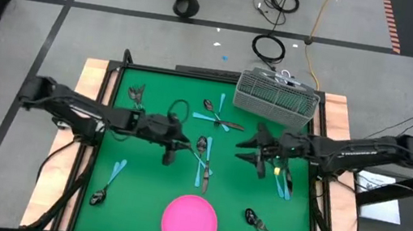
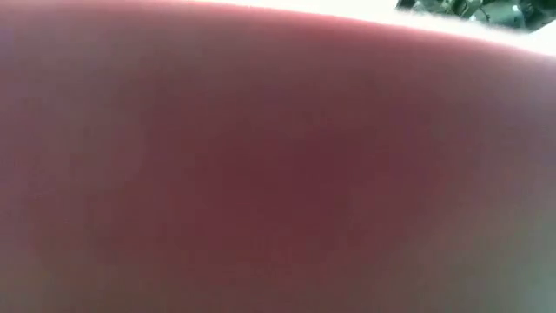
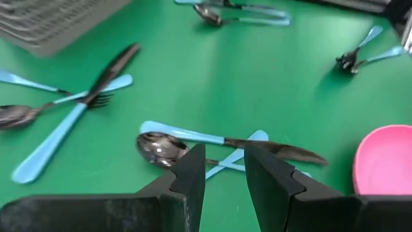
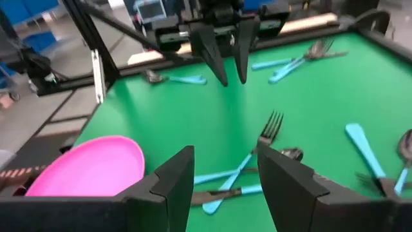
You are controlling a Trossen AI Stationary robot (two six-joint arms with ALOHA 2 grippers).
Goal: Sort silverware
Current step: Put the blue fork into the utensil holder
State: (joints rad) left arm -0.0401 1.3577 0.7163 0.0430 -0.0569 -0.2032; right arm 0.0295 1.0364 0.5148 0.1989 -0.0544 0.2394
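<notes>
Silverware [image 1: 202, 154] scattered in small clusters over green tabletop [image 1: 137, 195]; central crossed cluster just beside left gripper [image 1: 170, 153]. Left jaws slightly parted, pinching nothing, hovering over a spoon [image 3: 161, 147] and crossed handles. Right gripper [image 1: 251, 148] near another cluster, jaws partly open, empty; fork [image 4: 267, 132] on the mat beyond them. Pink plate [image 1: 189, 223] at near edge, grey mesh basket [image 1: 276, 97] at far right corner. Low view filled by blurred pink-red surface, silverware unseen there. Right wrist view alone showing left jaws from the front. Grey floor, cables beyond tabletop.
</notes>
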